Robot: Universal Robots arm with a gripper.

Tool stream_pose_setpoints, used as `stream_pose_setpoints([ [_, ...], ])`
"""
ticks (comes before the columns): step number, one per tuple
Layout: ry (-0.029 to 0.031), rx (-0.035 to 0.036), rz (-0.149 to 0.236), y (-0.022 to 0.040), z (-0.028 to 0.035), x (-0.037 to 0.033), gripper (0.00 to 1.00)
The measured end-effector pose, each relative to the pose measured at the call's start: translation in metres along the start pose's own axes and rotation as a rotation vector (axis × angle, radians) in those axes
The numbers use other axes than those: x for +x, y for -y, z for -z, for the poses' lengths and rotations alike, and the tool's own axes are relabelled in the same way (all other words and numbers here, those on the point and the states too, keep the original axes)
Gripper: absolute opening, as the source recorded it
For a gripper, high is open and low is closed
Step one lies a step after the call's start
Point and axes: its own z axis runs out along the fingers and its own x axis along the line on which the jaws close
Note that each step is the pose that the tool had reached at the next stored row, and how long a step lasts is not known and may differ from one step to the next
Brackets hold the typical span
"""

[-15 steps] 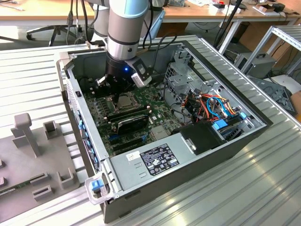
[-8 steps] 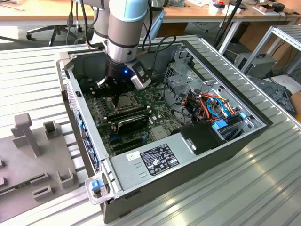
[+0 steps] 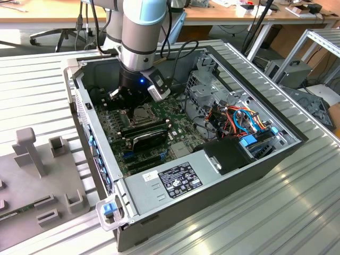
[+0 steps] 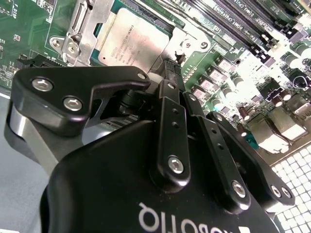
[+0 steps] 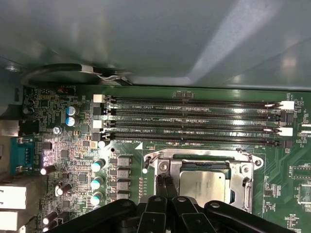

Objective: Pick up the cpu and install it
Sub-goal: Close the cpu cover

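Here, at the exterior view's left, a grey fixture plate [image 3: 37, 175] with upright holders lies on the ribbed metal table [image 3: 297, 212]. Next comes the open computer case [image 3: 159, 215], with a blue latch [image 3: 109, 208] at its near corner and the green motherboard [image 3: 178, 130] on its floor. The robot arm [image 3: 141, 26] reaches down into the case, its gripper [image 3: 129, 109] low over the board. In both wrist views the cpu [image 5: 203, 187] [image 4: 133, 41] lies flat inside the metal socket frame [image 5: 245, 167] — not in the gripper's hold. The gripper's fingers [image 5: 159, 187] are pressed together with nothing between them, their tips at the frame's edge just beside the cpu; whether they touch it I cannot tell. Long memory slots [image 5: 194, 121] run beside the socket. Toward the exterior view's right, orange and blue cables [image 3: 244, 119] bunch above a black box [image 3: 228, 154].
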Motion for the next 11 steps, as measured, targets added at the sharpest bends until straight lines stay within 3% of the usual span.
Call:
stream_pose_setpoints([
  [4, 0.0008, -0.0009, 0.000, -0.0002, 0.0014, -0.0001, 0.11],
  [11, 0.0004, -0.0004, 0.000, -0.0005, 0.0221, 0.0005, 0.11],
])
